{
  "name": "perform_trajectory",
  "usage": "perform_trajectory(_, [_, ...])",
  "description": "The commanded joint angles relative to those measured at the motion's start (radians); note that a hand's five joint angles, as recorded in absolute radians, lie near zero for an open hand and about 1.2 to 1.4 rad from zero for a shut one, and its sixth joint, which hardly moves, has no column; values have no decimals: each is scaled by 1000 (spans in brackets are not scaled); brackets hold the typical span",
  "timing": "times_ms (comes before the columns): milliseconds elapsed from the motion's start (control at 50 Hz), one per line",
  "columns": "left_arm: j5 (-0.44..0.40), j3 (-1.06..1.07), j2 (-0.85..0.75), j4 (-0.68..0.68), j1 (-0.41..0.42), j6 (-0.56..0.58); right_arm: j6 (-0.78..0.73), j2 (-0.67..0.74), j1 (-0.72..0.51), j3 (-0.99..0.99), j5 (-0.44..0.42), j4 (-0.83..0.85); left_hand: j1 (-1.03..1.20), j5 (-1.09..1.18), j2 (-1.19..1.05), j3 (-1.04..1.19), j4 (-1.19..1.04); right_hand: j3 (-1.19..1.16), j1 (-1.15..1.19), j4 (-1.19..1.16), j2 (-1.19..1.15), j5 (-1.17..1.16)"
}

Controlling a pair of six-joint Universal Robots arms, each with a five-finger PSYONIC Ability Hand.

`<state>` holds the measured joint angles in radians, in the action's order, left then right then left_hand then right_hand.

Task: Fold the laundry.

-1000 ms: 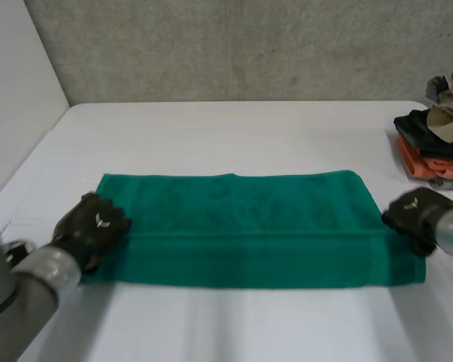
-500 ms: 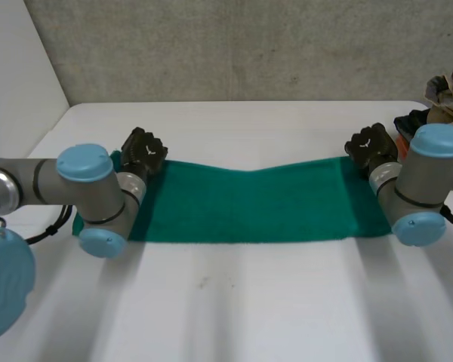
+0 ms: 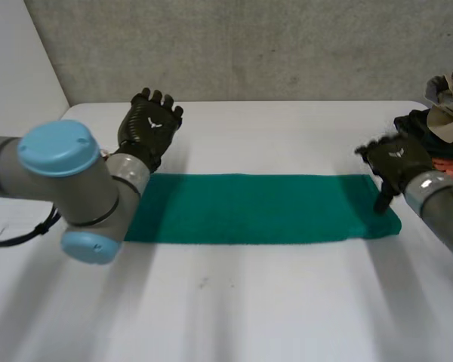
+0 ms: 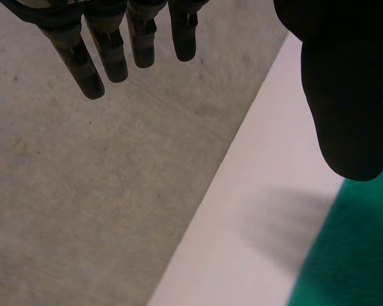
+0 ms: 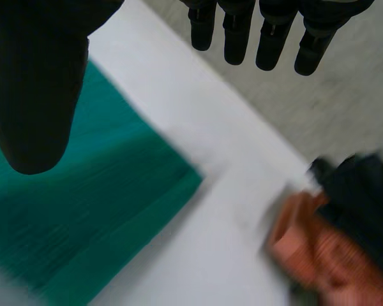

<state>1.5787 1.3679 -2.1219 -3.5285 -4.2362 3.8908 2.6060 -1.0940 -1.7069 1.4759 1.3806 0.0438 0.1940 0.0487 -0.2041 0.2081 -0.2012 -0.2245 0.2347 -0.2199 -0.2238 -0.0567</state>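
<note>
Head view: the green towel (image 3: 249, 207) is laid as a long strip on the surface (image 3: 249, 309) — the left hand (image 3: 151, 128) is held open past one end, the right hand (image 3: 392, 162) at the other. Left wrist view: nothing is grasped. Right wrist view: fingers (image 5: 242, 38) are held straight — nothing gripped.

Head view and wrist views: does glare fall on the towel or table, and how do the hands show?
Head view: no glare; the table is softly lit, the towel matt, the left hand and right hand black. Left wrist view: its hand is a flat black shape. Right wrist view: likewise.
</note>
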Motion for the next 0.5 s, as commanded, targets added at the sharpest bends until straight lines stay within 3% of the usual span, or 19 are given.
perform_trajectory(20, [-8,186,118,-1,-1,-203,2,9,90,57,-91,-55,-19,-49,30,-34,27,-122,111,-126,-122,-115])
perform_trajectory(140, [-8,237,122,-3,-2,-217,-10,86,96,46,-84,8,-19,-49,30,-34,27,-248,237,-252,-248,-241])
perform_trajectory(180, [-8,243,123,-3,-4,-217,-10,114,98,37,-84,30,-19,-49,30,-34,27,-511,501,-515,-512,-504])
perform_trajectory(240, [-6,246,128,-3,-4,-217,-12,132,115,20,-83,36,-19,-49,30,-34,27,-1144,1134,-1149,-1145,-1137])
perform_trajectory(400, [-8,258,188,-3,-10,-218,-67,115,197,41,-65,27,-19,-49,30,-34,27,-1172,1162,-1176,-1172,-1165])
perform_trajectory(500, [-8,284,238,-1,-11,-218,-176,24,291,73,9,25,-19,-49,30,-34,27,-1172,1162,-1176,-1172,-1165])
